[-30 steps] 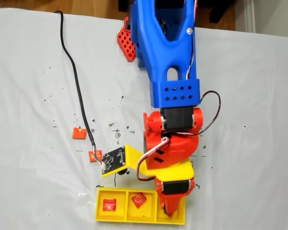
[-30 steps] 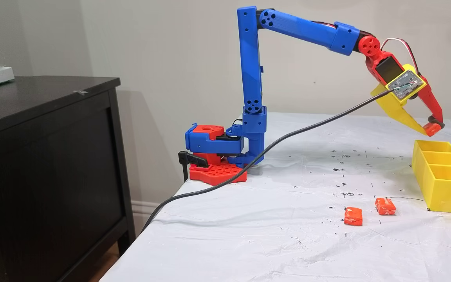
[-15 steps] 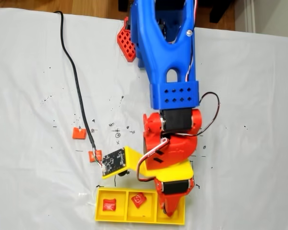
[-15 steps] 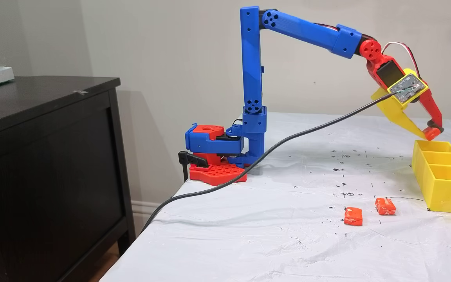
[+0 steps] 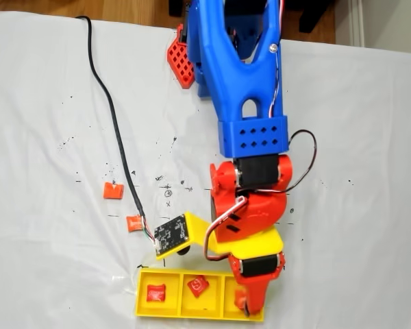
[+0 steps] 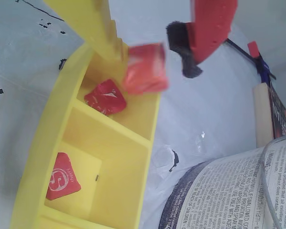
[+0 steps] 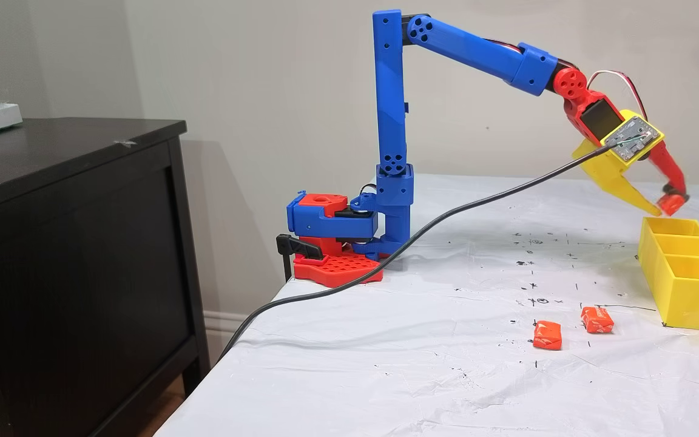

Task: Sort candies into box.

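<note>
Open cloth left of box (image 5: 145, 312); black cable (image 5: 113, 130) crosses it, beside two loose candies (image 5: 123, 206).

One fixed view straight down, another low side-on, wrist view close; all sharing the box (image 5: 145, 308).

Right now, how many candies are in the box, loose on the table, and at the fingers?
In the box: 3 candies
On the table: 2 candies
Between the fingers: 1 candy
Total: 6
</note>
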`<state>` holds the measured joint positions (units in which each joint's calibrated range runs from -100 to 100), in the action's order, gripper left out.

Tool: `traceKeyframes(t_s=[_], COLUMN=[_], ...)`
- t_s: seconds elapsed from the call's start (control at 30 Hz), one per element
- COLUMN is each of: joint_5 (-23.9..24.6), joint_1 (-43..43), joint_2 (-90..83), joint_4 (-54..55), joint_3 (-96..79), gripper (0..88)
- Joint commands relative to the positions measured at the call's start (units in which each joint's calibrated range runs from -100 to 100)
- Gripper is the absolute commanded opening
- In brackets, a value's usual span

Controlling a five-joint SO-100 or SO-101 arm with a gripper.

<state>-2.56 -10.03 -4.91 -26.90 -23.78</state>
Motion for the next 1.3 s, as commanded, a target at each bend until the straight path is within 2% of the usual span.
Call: traceKeyframes(t_s=[0.0,0.1,0.27,0.47,0.97,1.27], joint_5=[-0.24,-0.29,-0.34,-0.44,-2.30,-8.94], joint_1=[-0.66,-0.66,-0.48,0.06,6.40,15.82], joint_2=[-0.78,-0.95,-1.88,-4.93,-9.43,-6.88], joint_4=[0.99,0.75,0.26,-1.71,-20.21,-36.34], joint_3=[1.34,1.25,1.07,0.70,6.44,16.09], gripper=[24.9,28.3,24.3,0.2,0.2,0.2])
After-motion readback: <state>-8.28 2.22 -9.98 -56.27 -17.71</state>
